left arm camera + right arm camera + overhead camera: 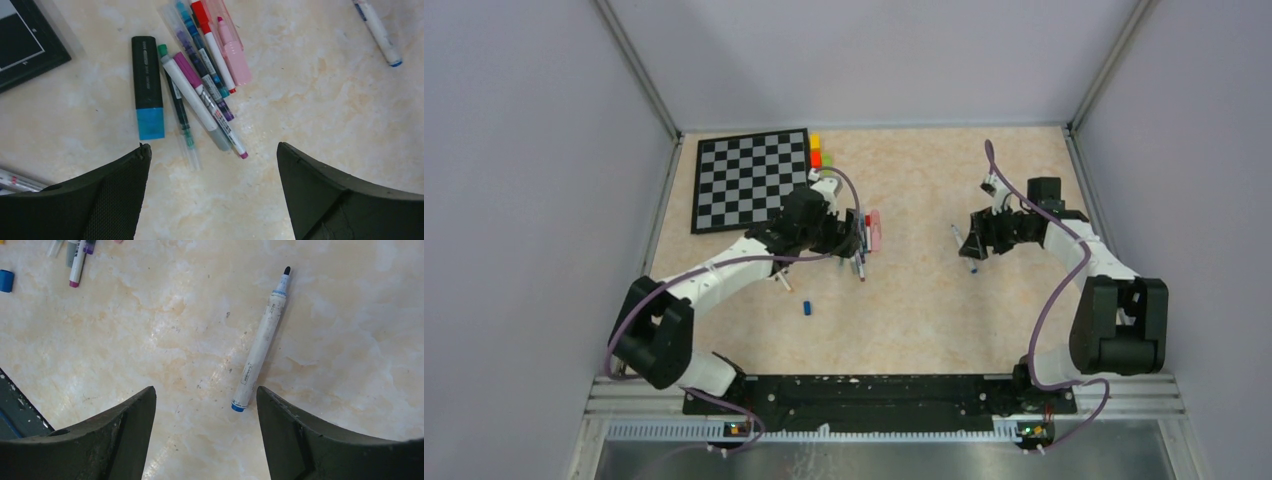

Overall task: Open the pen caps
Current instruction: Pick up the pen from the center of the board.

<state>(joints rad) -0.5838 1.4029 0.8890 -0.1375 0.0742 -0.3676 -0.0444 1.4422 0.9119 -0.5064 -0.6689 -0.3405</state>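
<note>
The left hand (pixel 212 150) hangs over the bundle of pens (pixel 200 85) that lies just off the near right corner of the chessboard (pixel 752 180). Its two fingers stand wide apart and hold nothing. I judge it is spread like this so that it can come down around one barrel. The pens lie side by side and many of them touch, so taking only one will probably be difficult. The black highlighter (pixel 147 85) with a blue end lies on the side closest to the chessboard. The grey-capped marker (pixel 192 97) is in the middle, and the pink highlighter (pixel 234 55) is on the side away from the chessboard. Most of these pens seem to have their caps on.

The right hand (pixel 205 392) is well apart from the chessboard, far to its right. It is also open and empty. The uncapped white marker (pixel 260 345) lies flat on the desk (pixel 150 340) below this hand, and its blue end is just beside the right finger. Its dark tip is bare, so this pen is already opened.

The loose blue cap (pixel 807 308) lies alone on the desk, nearer to the arm bases than the chessboard and well apart from that marker. I cannot tell which pen it belongs to.

In my judgement, only a small part of the task is done. The next pen will need one hand to hold the barrel and the other to pull off the cap.
</note>
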